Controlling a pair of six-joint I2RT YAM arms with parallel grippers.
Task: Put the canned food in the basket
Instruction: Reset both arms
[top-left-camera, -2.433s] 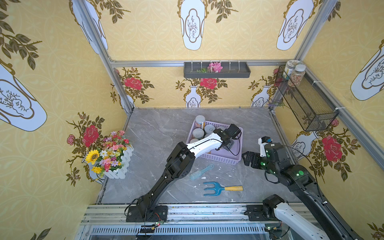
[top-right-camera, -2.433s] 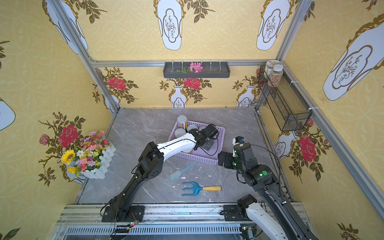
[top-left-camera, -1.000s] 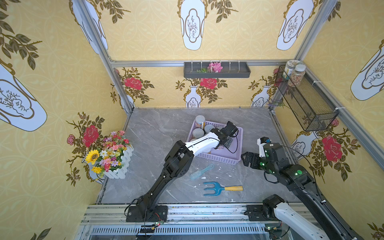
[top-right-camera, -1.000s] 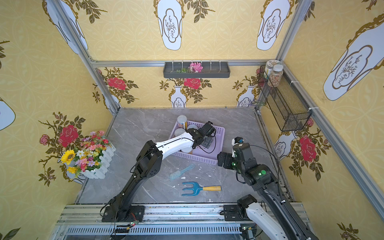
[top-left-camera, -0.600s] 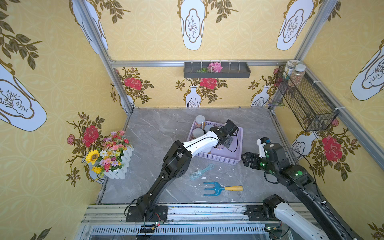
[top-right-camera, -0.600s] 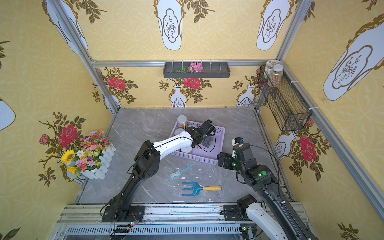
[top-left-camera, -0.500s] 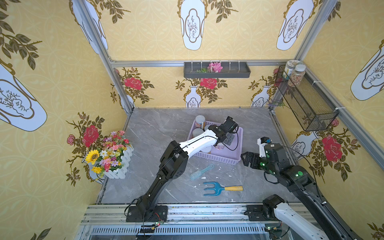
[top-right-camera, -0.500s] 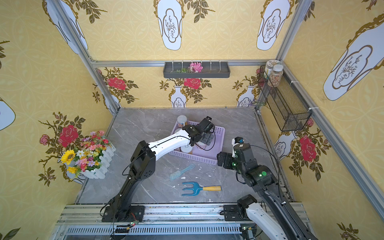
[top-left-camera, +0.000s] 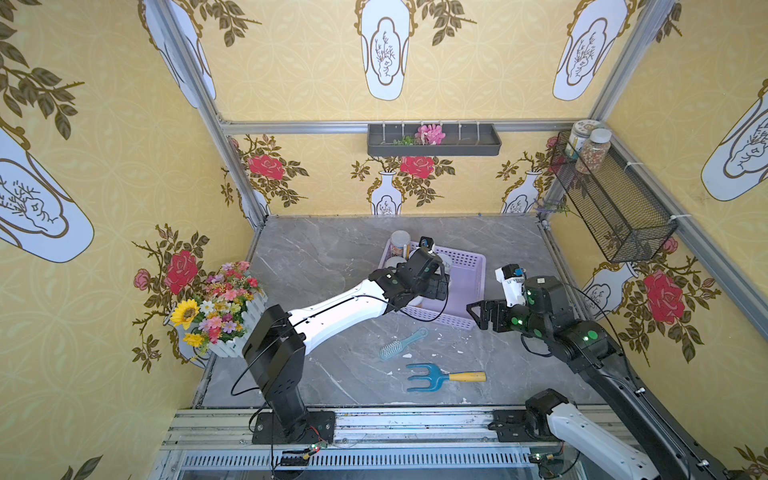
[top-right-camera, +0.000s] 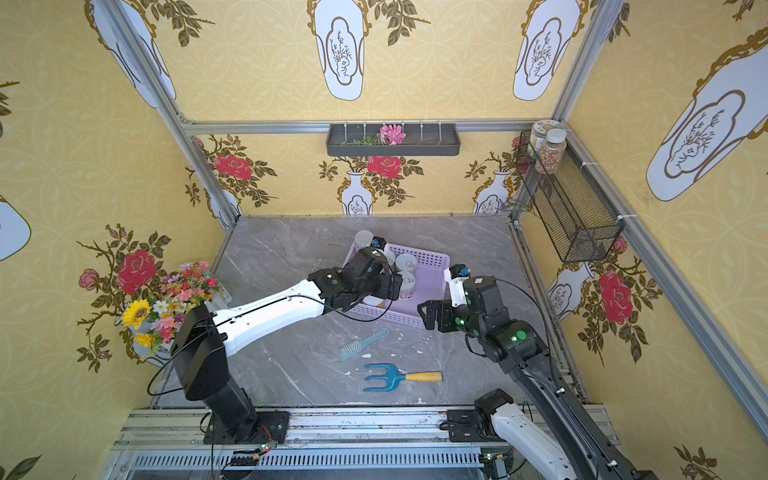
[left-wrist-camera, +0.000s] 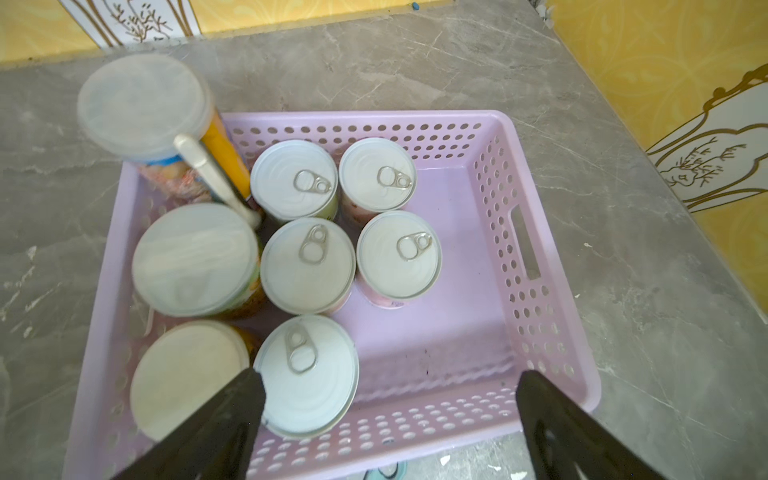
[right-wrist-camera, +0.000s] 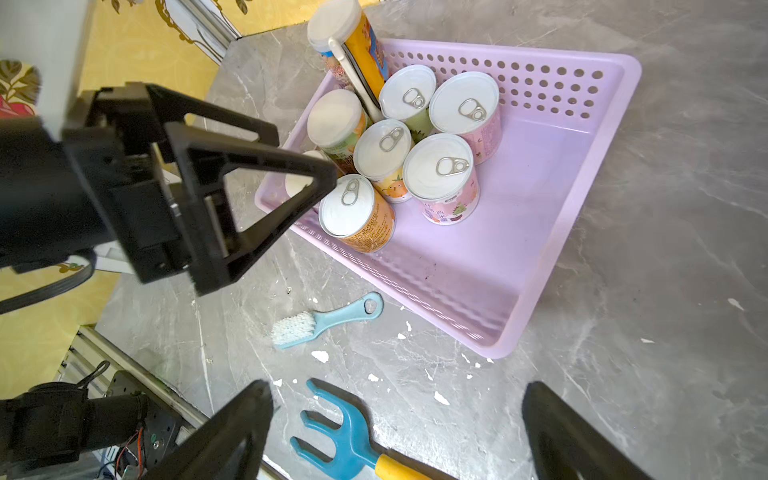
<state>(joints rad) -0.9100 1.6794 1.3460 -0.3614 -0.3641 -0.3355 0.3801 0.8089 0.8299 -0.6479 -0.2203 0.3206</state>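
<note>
The lilac basket (top-left-camera: 478, 266) (top-right-camera: 440, 259) sits mid-table. Several cans of canned food (left-wrist-camera: 307, 266) (right-wrist-camera: 440, 174) stand upright in its left half, with a taller can (left-wrist-camera: 143, 106) at the back corner. The basket's right half (left-wrist-camera: 457, 291) is bare. My left gripper (left-wrist-camera: 392, 386) (top-left-camera: 436, 286) hovers open above the basket's near edge and holds nothing. One of its fingers (left-wrist-camera: 232, 415) is beside an orange-labelled can (right-wrist-camera: 357, 212). My right gripper (right-wrist-camera: 399, 390) (top-left-camera: 482, 316) hangs open and empty over the table, right of the basket's near corner.
A teal brush (top-left-camera: 401, 344) and a blue hand fork with a yellow handle (top-left-camera: 440, 377) lie in front of the basket, among white flecks. A flower planter (top-left-camera: 216, 311) stands at the left wall. A black wire basket (top-left-camera: 611, 199) with jars and a grey trough (top-left-camera: 432, 139) hang on the walls.
My left gripper has opened and drawn back leftward over the basket, away from its right half. The right arm has barely moved.
</note>
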